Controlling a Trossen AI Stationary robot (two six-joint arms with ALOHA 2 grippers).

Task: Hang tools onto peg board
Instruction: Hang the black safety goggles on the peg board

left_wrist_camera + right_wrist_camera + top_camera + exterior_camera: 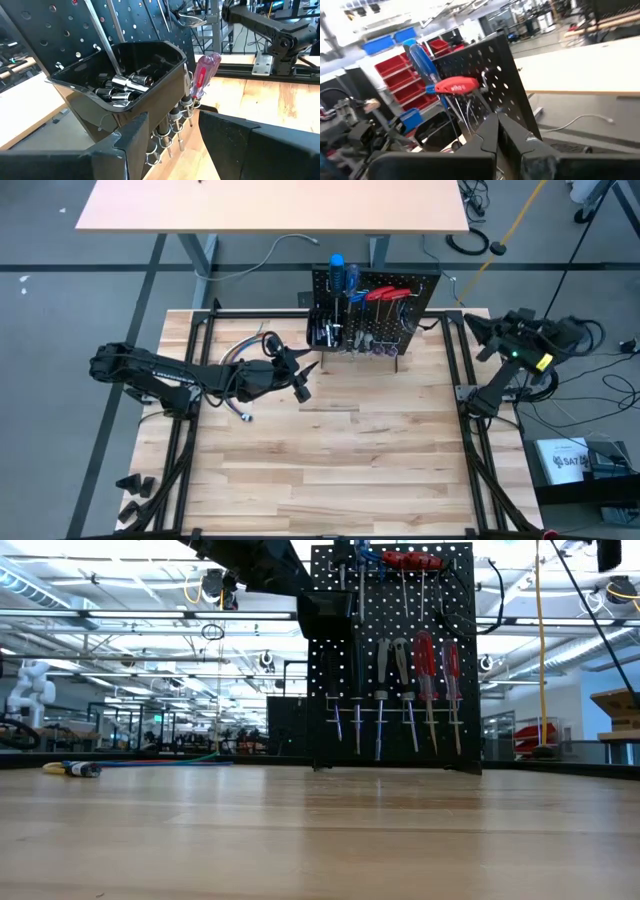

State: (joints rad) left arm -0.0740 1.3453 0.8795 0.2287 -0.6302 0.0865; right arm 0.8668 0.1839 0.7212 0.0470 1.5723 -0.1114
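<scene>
The black peg board point(400, 320) stands upright at the table's far middle. Blue-handled screwdrivers point(340, 275) and red-handled ones point(425, 670) hang on its hooks, shafts down. Its small black bin point(145, 65) holds silver bits point(125, 85). A clear red handle point(205, 75) shows beside the bin. My left gripper point(308, 375) point(175, 127) is open just in front of the bin, with nothing between its fingers. My right gripper point(472, 323) point(501, 127) is shut and empty, drawn back at the table's far right, pointing toward the board's side.
A bundle of coloured wires point(245, 352) point(70, 768) lies on the table left of the board, under my left arm. Bare wooden tabletop point(340, 470) stretches across the near half. Another table point(270, 205) stands beyond the far edge.
</scene>
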